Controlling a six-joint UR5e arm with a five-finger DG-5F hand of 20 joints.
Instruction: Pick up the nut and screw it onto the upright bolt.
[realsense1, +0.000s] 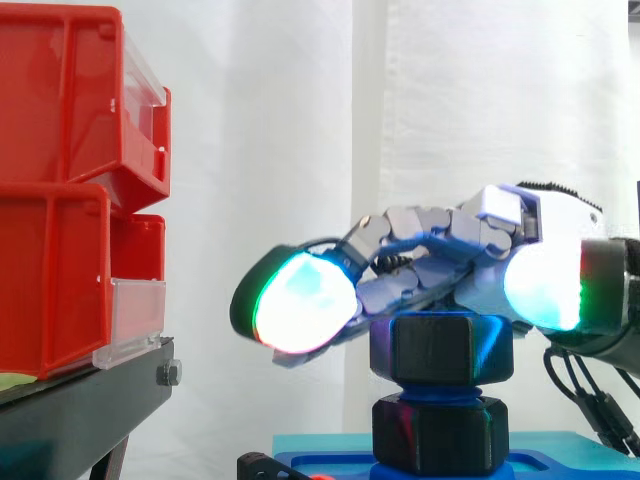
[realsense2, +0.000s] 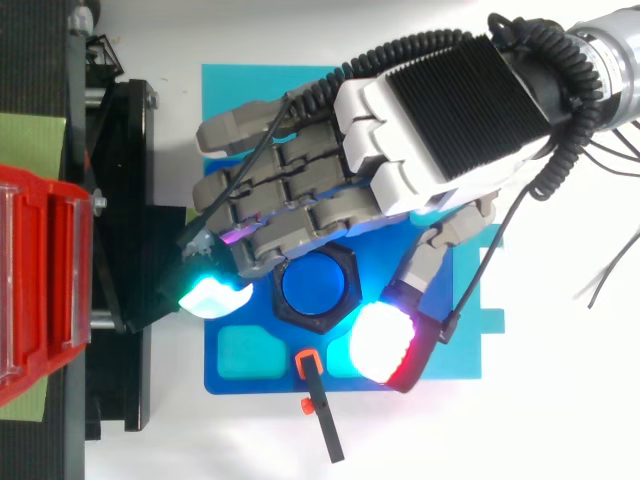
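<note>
A black hex nut (realsense1: 440, 348) (realsense2: 300, 314) sits on the upright blue bolt (realsense2: 318, 285), whose thread (realsense1: 440, 392) shows between the nut and a second black hex piece (realsense1: 440, 432) at its foot. The bolt stands on a blue base plate (realsense2: 250, 370). My hand (realsense1: 500, 225) (realsense2: 440, 120) lies level just over the nut, open. Its fingers stretch left past the bolt. A white-green fingertip pad (realsense1: 300, 300) hangs left of the nut. The thumb pad (realsense2: 380, 340) glows red-white beside the nut's near right corner. The nut's far edge is hidden under the fingers.
Stacked red bins (realsense1: 60, 200) (realsense2: 40, 280) stand on a black stand (realsense1: 80, 410) to the left, close to the fingertips. A thin black rod with orange at one end and partway along lies at the plate's near edge. A teal board (realsense2: 230, 90) lies under the plate.
</note>
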